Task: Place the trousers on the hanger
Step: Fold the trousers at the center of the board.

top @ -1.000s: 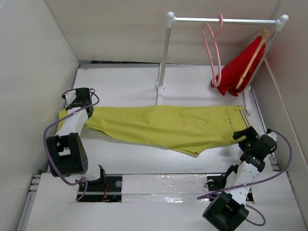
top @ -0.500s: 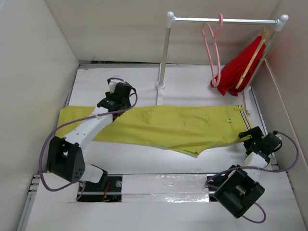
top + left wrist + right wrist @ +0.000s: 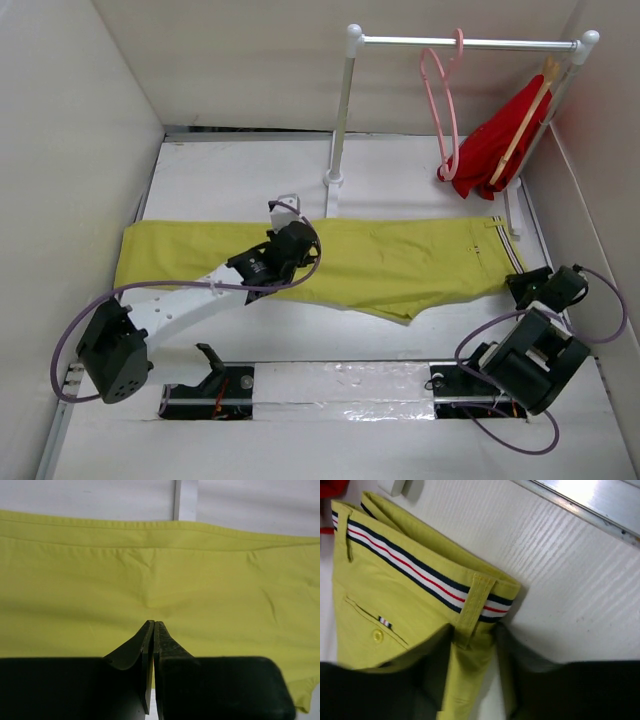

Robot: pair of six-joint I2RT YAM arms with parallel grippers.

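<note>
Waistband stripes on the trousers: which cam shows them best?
Right wrist: the waistband is close up, stripes and belt loop sharp. Top external shows it as a small strip at the right end of the trousers. Left wrist shows plain yellow fabric, no waistband.

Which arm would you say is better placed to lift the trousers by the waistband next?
Right: the right claw straddles the striped waistband of the mustard-yellow fabric trousers; the left claw sits shut over mid-leg.
</note>
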